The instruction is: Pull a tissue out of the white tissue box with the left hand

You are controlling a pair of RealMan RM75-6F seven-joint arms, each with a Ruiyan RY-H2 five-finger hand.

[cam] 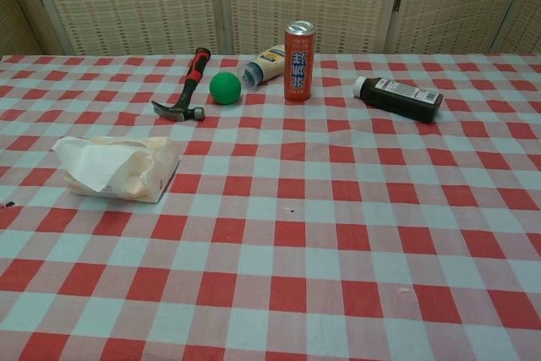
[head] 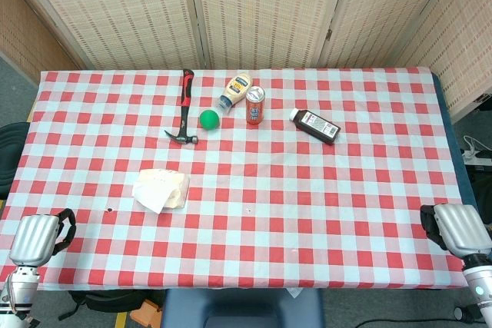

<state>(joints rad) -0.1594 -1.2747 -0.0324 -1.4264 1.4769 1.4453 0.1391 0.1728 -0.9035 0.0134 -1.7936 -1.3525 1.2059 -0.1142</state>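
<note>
Big tabletop under a red and white checked cloth. Woven screens standing behind it.

White tissue box, soft and crumpled, lying on the left side of the tabletop, with a tissue sticking out on top. Nothing touching it.

Left robot hand down at the near left corner, well apart from the tissue box. Right robot hand down at the near right corner. Black fingers showing beside the silver backs, but cannot tell if they are wide or narrow. Holding nothing that can be seen.

Hammer with a red and black handle, lying farther back. Dark brown bottle on its side, off to the right. Mayo bottle tipped over, cap near the ball. Orange can standing up, just beside it. Small green ball between hammer and can.
</note>
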